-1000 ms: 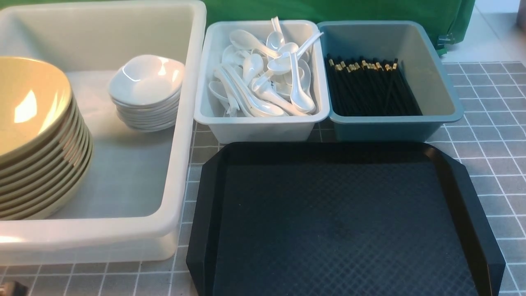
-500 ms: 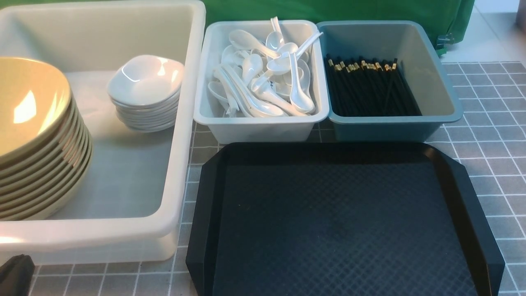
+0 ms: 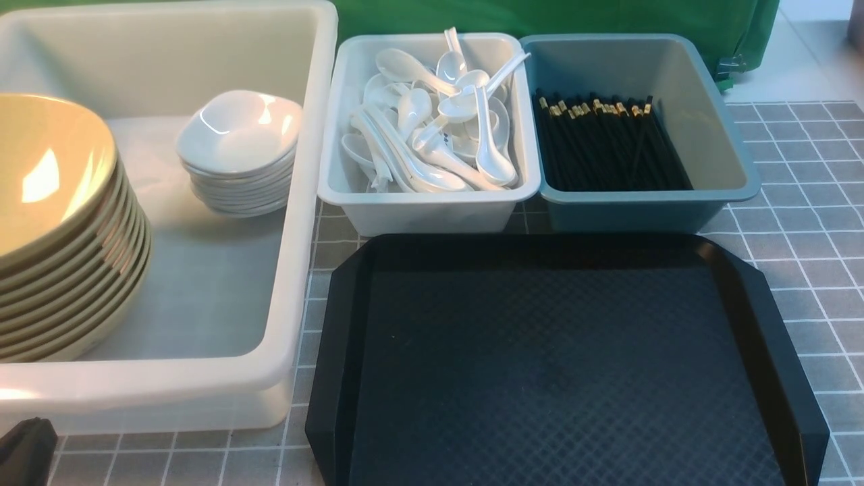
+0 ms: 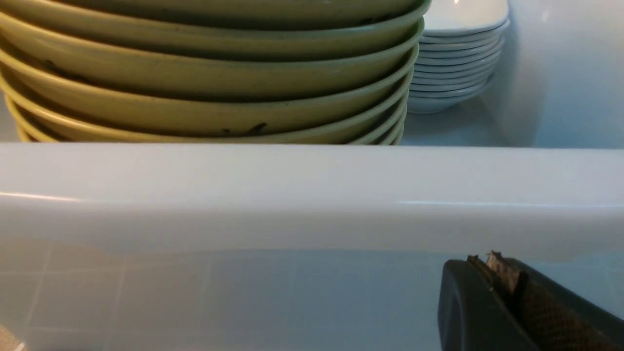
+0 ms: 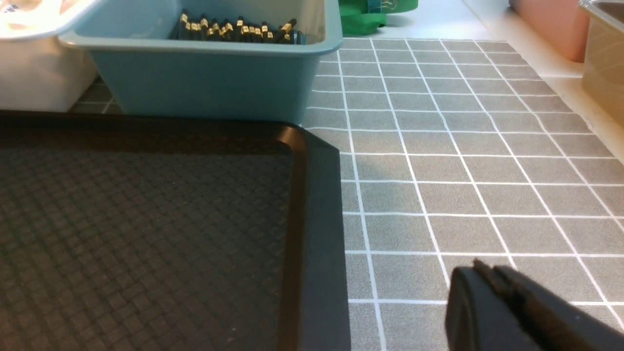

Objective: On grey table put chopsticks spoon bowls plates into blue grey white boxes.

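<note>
The big white box [image 3: 297,223] holds a stack of yellow plates [image 3: 61,229] and a stack of small white bowls [image 3: 239,152]. The grey box [image 3: 432,206] holds several white spoons [image 3: 439,128]. The blue box [image 3: 715,135] holds black chopsticks [image 3: 607,145]. My left gripper [image 3: 27,449] is shut and empty, low at the near left, just outside the white box's front wall [image 4: 312,195]. In the left wrist view the plates [image 4: 209,83] and bowls [image 4: 458,58] show over that wall. My right gripper [image 5: 482,273] is shut and empty above the grey table, right of the black tray.
An empty black tray [image 3: 560,364] lies in front of the grey and blue boxes. Grey tiled table [image 3: 810,236] runs right of it. Green cloth [image 3: 540,17] hangs behind the boxes. A pink bin [image 5: 551,24] and a tan bin [image 5: 604,58] stand beyond the table's right edge.
My left gripper has come down into the near left corner of the front view. Nothing else has moved.
</note>
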